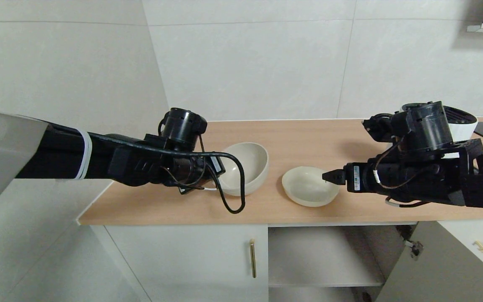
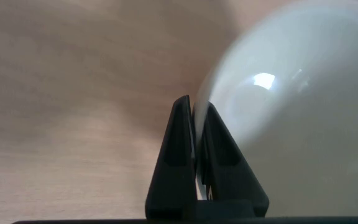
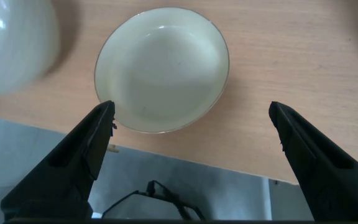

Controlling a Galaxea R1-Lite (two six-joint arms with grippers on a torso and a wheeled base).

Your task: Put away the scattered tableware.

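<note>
Two bowls sit on the one wooden counter (image 1: 308, 138), one for each of the two grippers. The left gripper (image 2: 196, 102) is pinched narrow on the rim of the large bowl (image 2: 291, 124), one finger (image 2: 180, 143) outside the wall and the other inside, with the rim pressed between them. Seen from the head camera, this large bowl (image 1: 245, 165) is tipped on its side just beyond the left gripper (image 1: 215, 171), its opening turned away from the other bowl. The right gripper (image 3: 191, 109) is spread wide and holds nothing; the small bowl (image 3: 162, 68) lies upright between and just past its two fingers (image 3: 92, 149). From the head camera the right gripper (image 1: 330, 176) has its tip at the near rim of the small bowl (image 1: 308, 186), and whether it touches cannot be told. The two bowls are near each other but apart, both lying between the two grippers. Below the counter, under the right gripper, one cupboard compartment (image 1: 321, 256) is open with a shelf inside; under the left gripper is one closed door with one gold handle (image 1: 252, 258).
</note>
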